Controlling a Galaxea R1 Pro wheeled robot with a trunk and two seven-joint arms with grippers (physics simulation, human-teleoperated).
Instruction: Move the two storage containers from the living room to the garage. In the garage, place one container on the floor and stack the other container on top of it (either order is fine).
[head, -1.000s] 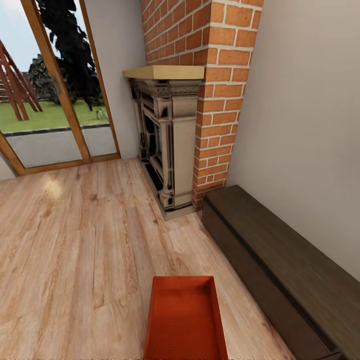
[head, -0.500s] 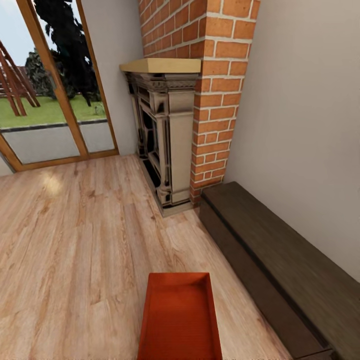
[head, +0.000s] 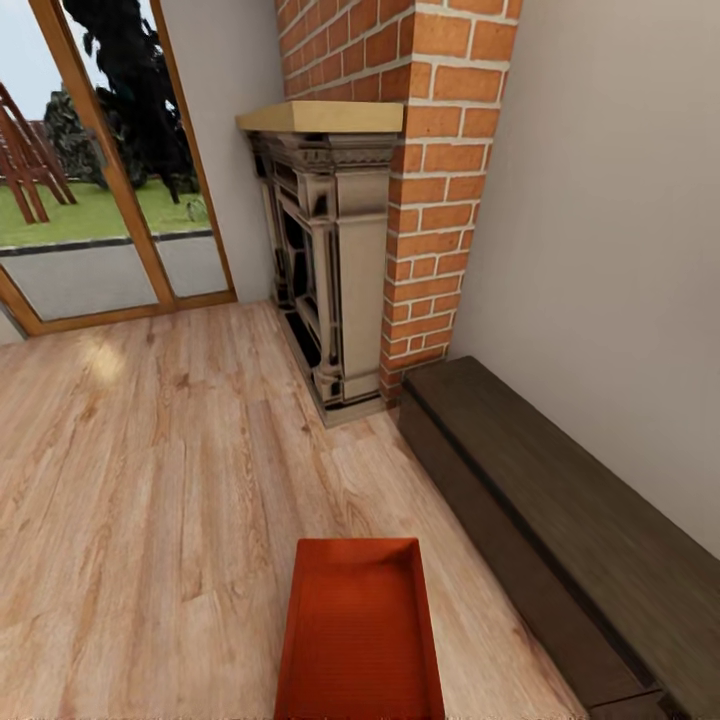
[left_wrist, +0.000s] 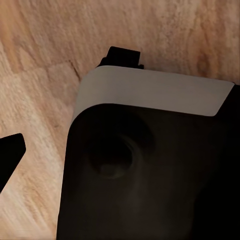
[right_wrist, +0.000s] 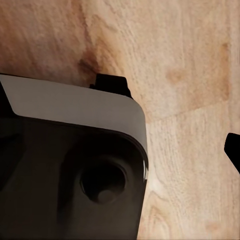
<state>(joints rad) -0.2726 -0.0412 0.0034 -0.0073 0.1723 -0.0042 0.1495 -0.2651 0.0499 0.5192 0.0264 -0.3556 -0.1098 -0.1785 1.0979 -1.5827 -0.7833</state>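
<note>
Both my wrist cameras look down past the dark robot body at wood planks; a black tip shows at one edge, probably a finger, so I cannot tell whether either hand is apart or together. Arms seem tucked low for driving. One storage container sits on the living-room floor ahead, beside the dark bench, below the brick fireplace.

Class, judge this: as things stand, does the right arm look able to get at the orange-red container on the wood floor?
Probably yes, though uncertain: the container lies open on bare floor just ahead, the bench standing apart from it. How far the arm must reach cannot be told.
</note>
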